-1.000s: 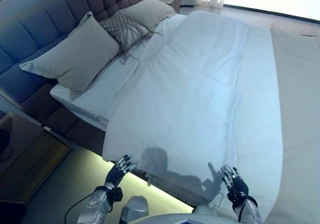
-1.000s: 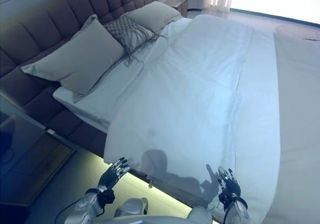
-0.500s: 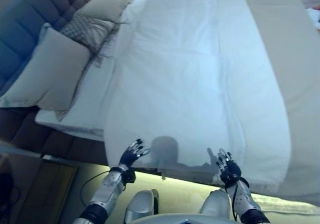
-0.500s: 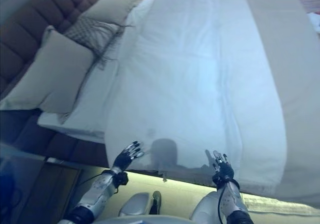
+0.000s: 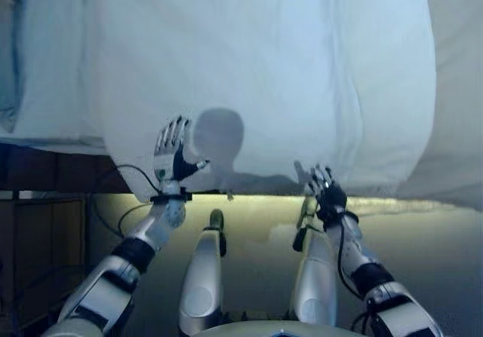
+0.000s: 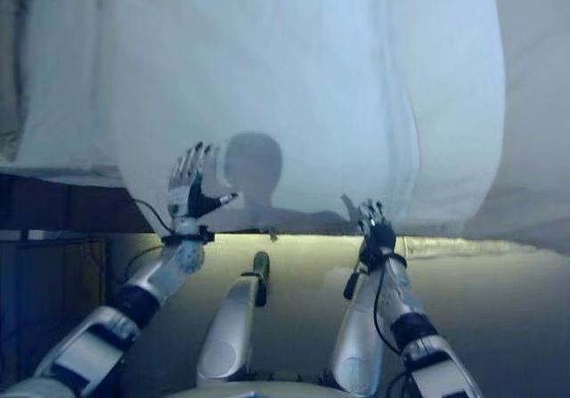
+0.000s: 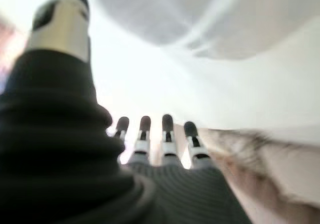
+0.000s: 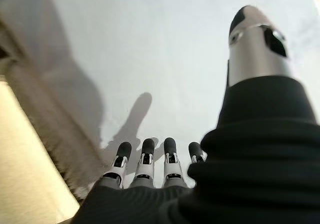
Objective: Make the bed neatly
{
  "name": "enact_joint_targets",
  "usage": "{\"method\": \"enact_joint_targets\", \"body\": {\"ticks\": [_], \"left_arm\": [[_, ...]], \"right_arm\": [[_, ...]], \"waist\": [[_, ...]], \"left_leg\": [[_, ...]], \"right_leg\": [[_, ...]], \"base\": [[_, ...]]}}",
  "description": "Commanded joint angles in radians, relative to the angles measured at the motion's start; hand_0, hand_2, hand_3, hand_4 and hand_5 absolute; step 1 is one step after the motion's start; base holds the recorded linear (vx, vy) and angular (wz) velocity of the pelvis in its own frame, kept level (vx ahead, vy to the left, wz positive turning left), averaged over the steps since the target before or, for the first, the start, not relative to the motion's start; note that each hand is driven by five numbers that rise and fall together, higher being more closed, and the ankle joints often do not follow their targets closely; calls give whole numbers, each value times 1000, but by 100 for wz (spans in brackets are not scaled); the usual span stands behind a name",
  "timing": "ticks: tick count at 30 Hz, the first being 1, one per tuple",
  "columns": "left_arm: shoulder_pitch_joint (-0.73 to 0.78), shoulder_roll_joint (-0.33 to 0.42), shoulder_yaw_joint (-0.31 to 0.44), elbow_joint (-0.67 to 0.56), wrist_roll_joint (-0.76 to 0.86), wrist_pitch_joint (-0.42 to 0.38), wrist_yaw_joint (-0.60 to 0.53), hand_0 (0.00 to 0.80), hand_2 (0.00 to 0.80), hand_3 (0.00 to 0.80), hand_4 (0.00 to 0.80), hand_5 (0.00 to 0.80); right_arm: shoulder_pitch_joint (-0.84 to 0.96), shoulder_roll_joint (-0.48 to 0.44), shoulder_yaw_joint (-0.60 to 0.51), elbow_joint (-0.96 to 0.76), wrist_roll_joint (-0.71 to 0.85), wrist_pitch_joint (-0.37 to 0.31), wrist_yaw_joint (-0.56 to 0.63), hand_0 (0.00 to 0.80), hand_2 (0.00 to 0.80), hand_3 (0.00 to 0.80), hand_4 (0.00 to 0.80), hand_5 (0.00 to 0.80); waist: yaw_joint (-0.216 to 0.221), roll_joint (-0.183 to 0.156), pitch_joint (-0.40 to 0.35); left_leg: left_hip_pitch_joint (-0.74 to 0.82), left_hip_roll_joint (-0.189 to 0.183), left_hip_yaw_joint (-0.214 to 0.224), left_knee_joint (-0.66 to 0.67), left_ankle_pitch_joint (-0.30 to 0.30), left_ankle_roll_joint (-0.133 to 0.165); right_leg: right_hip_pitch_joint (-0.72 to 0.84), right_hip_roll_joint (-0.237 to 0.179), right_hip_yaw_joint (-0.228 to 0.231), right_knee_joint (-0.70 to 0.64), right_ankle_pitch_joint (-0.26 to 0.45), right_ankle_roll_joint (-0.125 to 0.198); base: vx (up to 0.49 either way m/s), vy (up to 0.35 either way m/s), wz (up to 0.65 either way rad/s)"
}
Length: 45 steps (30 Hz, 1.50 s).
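A white duvet (image 5: 256, 58) covers the bed and hangs over its near side, ending in a hem just above a lit strip. My left hand (image 5: 172, 150) is raised in front of the hanging edge near the duvet's left corner, fingers straight and spread, holding nothing. My right hand (image 5: 324, 188) is lower, at the hem, fingers also straight. In the left wrist view the fingers (image 7: 142, 134) point straight at the white cloth (image 7: 220, 58). In the right wrist view the fingers (image 8: 146, 151) stretch toward the duvet (image 8: 150, 48).
A beige bed runner (image 5: 456, 88) lies over the bed at the right. The white sheet (image 5: 45, 65) shows at the left beside the duvet. Below the bed runs a glowing light strip (image 5: 256, 205), with a dark bedside cabinet (image 5: 38, 239) at the lower left.
The camera has tipped down and closer, so pillows and headboard have left the view. Both hands have lowered toward the duvet's hanging edge, the left one higher.
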Motion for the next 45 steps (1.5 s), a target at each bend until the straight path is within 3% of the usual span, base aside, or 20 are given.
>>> {"method": "enact_joint_targets", "body": {"ticks": [1, 8, 14, 20, 30, 39, 40, 41, 42, 45], "left_arm": [[-29, -15, 0, 12, 129, 77, 81, 0, 0, 0, 0, 0], [-73, -33, -39, 47, 211, 188, 50, 0, 0, 0, 0, 0], [-113, -31, -49, 108, 195, 210, -5, 0, 0, 0, 0, 0], [-113, -19, -41, 138, 174, 227, -87, 0, 0, 0, 0, 0], [-157, 26, -33, 193, 116, 278, 14, 0, 0, 0, 0, 0], [-199, 32, -67, 240, 164, 337, -44, 0, 0, 0, 0, 0], [-202, 26, -75, 243, 178, 345, -51, 44, 44, 44, 44, 44], [-204, 21, -82, 245, 184, 353, -56, 615, 615, 615, 615, 615], [-205, 17, -86, 244, 187, 360, -59, 800, 800, 800, 800, 800], [-209, 14, -89, 238, 176, 375, -72, 800, 800, 800, 800, 800]], "right_arm": [[20, -63, 12, -125, 0, -37, -46, 0, 0, 0, 0, 0], [13, -107, 8, -209, -50, -12, -80, 0, 0, 0, 0, 0], [1, -113, -10, -300, -49, -40, -100, 0, 0, 0, 0, 0], [-6, -127, -31, -411, -101, -20, -146, 0, 0, 0, 0, 0], [11, -121, -10, -484, -67, -42, -150, 0, 0, 0, 0, 0], [-8, -139, 3, -526, -51, -50, -189, 0, 0, 0, 0, 0], [-10, -139, 7, -530, -50, -58, -195, 0, 0, 0, 0, 0], [-10, -137, 10, -530, -48, -66, -197, 0, 0, 0, 0, 0], [-10, -137, 10, -531, -48, -74, -196, 0, 0, 0, 0, 0], [-20, -135, 7, -537, -54, -70, -196, 0, 0, 0, 0, 0]], "waist": [[-4, 23, -9], [-39, 43, 31], [-46, 22, 78], [-47, 5, 87], [-57, -33, 87], [-63, -50, 87], [-62, -51, 87], [-62, -52, 87], [-62, -51, 87], [-58, -44, 87]], "left_leg": [[16, 20, -75, -165, 180, 16], [-36, -1, -70, -127, 178, 19], [-108, 8, -91, -97, 190, 14], [-186, 14, -114, -83, 202, 8], [-251, 42, -128, -80, 224, 0], [-333, 45, -141, -16, 215, -6], [-343, 44, -143, -5, 213, -6], [-353, 44, -145, 5, 213, -6], [-365, 45, -147, 14, 213, -7], [-388, 48, -153, 26, 214, -8]], "right_leg": [[-48, -24, 42, 85, 56, 107], [-98, -20, 75, 98, 71, 110], [-133, -14, 67, 109, 76, 116], [-179, -10, 50, 106, 78, 120], [-209, -8, 25, 71, 97, 117], [-254, -13, 25, 83, 95, 114], [-261, -15, 28, 89, 95, 114], [-267, -16, 30, 95, 95, 114], [-274, -17, 32, 103, 93, 115], [-291, -18, 37, 119, 82, 117]], "base": [[-26, 199, -2], [-15, 160, -16], [-28, -12, -5], [1, 5, -11], [22, -20, -8], [-6, -5, -2], [0, 0, 0], [0, 0, 0], [0, 0, 0], [0, 0, 0]]}}
